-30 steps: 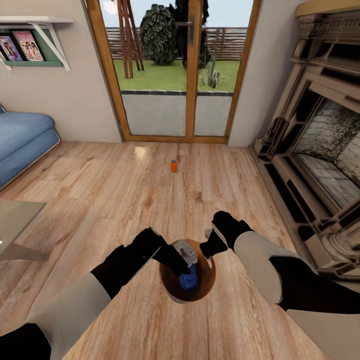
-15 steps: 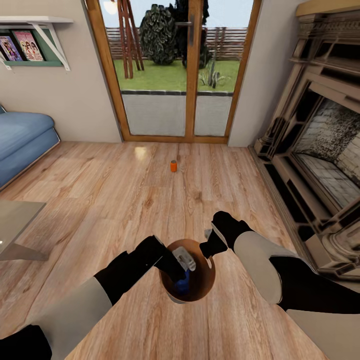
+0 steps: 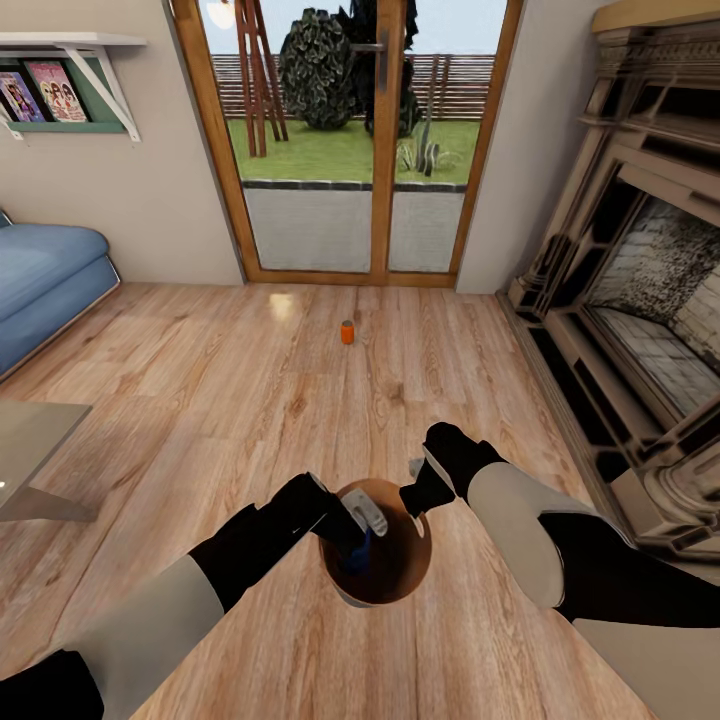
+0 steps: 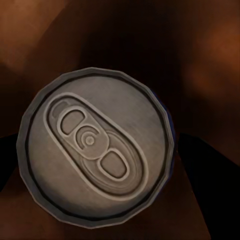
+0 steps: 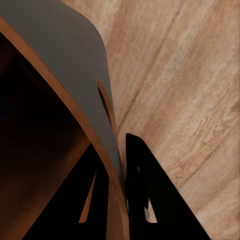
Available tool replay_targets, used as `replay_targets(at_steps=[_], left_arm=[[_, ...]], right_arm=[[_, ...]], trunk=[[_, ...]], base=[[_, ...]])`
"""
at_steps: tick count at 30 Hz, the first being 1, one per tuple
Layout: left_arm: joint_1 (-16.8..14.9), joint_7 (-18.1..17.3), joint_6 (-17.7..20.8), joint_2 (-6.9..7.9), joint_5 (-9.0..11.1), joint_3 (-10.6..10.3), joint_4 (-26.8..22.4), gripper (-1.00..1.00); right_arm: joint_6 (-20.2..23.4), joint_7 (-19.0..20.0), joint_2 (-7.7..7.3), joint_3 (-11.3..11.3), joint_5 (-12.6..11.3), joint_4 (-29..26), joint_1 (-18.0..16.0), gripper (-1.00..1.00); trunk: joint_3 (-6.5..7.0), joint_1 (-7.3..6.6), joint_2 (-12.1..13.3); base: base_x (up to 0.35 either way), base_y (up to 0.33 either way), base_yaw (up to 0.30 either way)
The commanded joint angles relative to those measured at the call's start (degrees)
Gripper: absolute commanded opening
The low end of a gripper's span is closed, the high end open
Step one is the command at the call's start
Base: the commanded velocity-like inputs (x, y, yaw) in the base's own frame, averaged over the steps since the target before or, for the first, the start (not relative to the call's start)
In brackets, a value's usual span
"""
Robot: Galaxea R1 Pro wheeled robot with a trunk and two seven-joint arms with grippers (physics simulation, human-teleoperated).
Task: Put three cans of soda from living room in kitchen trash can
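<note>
- The left hand [image 3: 362, 528] had sunk lower into the bin [image 3: 400, 575] than half a second earlier, and the blue can [image 3: 364, 546], plain to see a second ago, showed now as a mere sliver of blue under the fingers.
- In the left wrist view the can's silvery top [image 4: 95, 149] with its pull tab sat square to the camera, dark finger shapes at either side and brown bin wall all round; by my reading the left hand was closed on the can, though the contact itself was not plain.
- The right hand [image 5: 117, 200] pinched the bin's rim, one finger inside the wall and one outside, just beside the slot handle [image 5: 106, 107]; it stood at the bin's 1 o'clock in the head view [image 3: 418, 497].
- The bin rested on the wood floor [image 3: 200, 400] between the two arms, right in front of the robot.
- An orange can [image 3: 347, 332] stood upright on the floor, well apart at 12 o'clock, near the glass doors [image 3: 345, 140].
- The blue sofa [image 3: 45, 285] lay at 10 o'clock, the fireplace [image 3: 640, 300] at 2 o'clock.
- Judgement: the first drop was nearly done; letting go was next, then the orange can, and the bin was not yet in the kitchen.
</note>
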Motion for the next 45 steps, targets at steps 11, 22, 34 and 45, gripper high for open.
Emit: replay_targets(at_steps=[11,22,34,45], left_arm=[[0.00,2.99,-0.51,-0.31,0.09,-0.55,3.67,1.00],[0.00,3.10,-1.22,-0.74,0.28,-0.62,5.45,1.00],[2.41,-1.92,-4.23,4.23,1.32,2.27,-7.65,1.00],[10.48,-31.23,-5.22,15.54,1.33,40.22,-27.67,1.00]], right_arm=[[0.25,0.25,0.01,-0.85,-1.85,0.03,-0.01,-1.00],[0.25,0.25,0.01,-0.85,-1.85,0.05,-0.01,-1.00],[0.25,0.25,-0.10,-0.84,-1.66,-0.06,-0.01,-1.00],[0.25,0.25,-0.63,-1.05,-1.84,0.02,0.03,-1.00]], trunk=[[0.00,0.00,0.00],[0.00,0.00,0.00],[0.00,0.00,0.00],[0.00,0.00,0.00]], base=[[0.000,0.000,0.000],[0.000,0.000,0.000],[0.000,0.000,0.000],[0.000,0.000,0.000]])
